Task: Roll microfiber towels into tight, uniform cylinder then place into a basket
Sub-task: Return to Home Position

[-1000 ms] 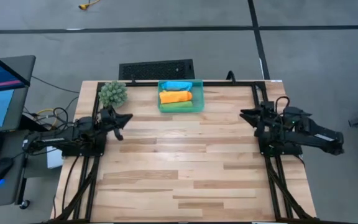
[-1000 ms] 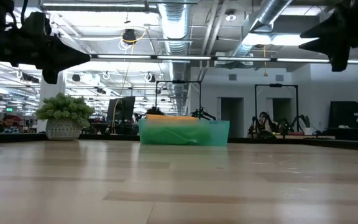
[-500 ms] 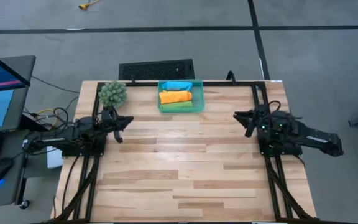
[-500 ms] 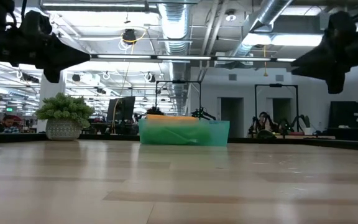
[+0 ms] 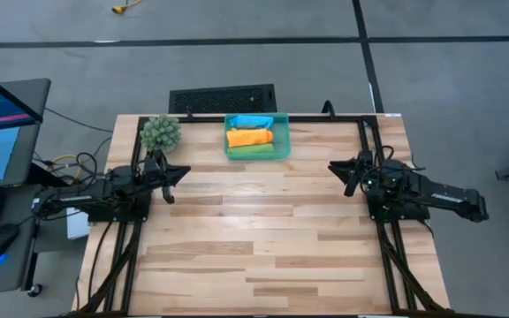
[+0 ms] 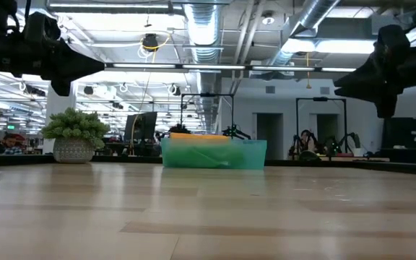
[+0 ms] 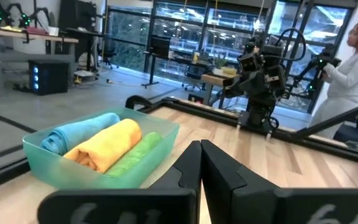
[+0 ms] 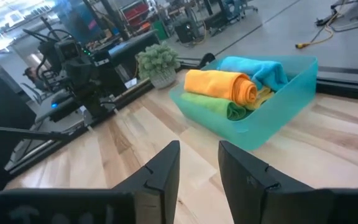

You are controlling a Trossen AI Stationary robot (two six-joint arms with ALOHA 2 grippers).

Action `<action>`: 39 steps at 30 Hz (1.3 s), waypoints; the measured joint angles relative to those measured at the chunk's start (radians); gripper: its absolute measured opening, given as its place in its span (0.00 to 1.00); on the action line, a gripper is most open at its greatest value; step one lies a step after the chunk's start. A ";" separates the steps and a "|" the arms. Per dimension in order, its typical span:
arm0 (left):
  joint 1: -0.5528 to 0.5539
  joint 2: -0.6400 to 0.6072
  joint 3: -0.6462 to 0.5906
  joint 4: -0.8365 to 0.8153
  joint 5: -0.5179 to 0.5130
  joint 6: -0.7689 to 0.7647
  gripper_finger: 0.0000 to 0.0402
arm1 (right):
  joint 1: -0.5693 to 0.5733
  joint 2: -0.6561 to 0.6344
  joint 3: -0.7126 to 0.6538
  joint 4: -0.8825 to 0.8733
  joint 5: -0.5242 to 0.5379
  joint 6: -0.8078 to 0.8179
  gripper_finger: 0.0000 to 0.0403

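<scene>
The teal basket (image 5: 283,134) stands at the table's far edge, near the middle. In it lie three rolled towels side by side: blue (image 5: 253,121), orange (image 5: 249,137) and green (image 5: 253,151). A bit of yellow towel (image 8: 263,94) shows under the orange and blue rolls in the right wrist view. My left gripper (image 5: 177,172) hovers shut and empty above the table's left side. My right gripper (image 5: 336,170) hovers open and empty above the right side, pointing toward the middle.
A spiky green plant ball in a pot (image 5: 160,132) stands at the far left corner, left of the basket. A bare stretch of wooden table top (image 5: 254,230) lies between the arms. A person in white (image 7: 353,68) stands in the room beyond the table.
My right gripper has moved toward the table's left, out over the table top, and come down a little. My left gripper and the basket with its rolls have stayed where they were.
</scene>
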 joint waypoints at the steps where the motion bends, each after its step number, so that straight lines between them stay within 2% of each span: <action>1: 0.000 0.000 0.000 0.000 0.000 0.001 0.00 | 0.000 0.002 0.000 0.000 0.000 0.000 0.33; 8: 0.000 0.000 0.000 0.000 -0.001 0.015 0.00 | 0.000 0.003 0.000 -0.005 -0.006 -0.026 0.33; 14: 0.000 0.000 0.000 0.000 -0.001 0.003 0.00 | 0.000 0.003 0.000 -0.010 -0.088 -0.082 0.33; 39: 0.000 0.000 0.000 -0.001 -0.003 0.002 0.00 | 0.000 0.003 0.000 -0.010 -0.096 -0.075 0.33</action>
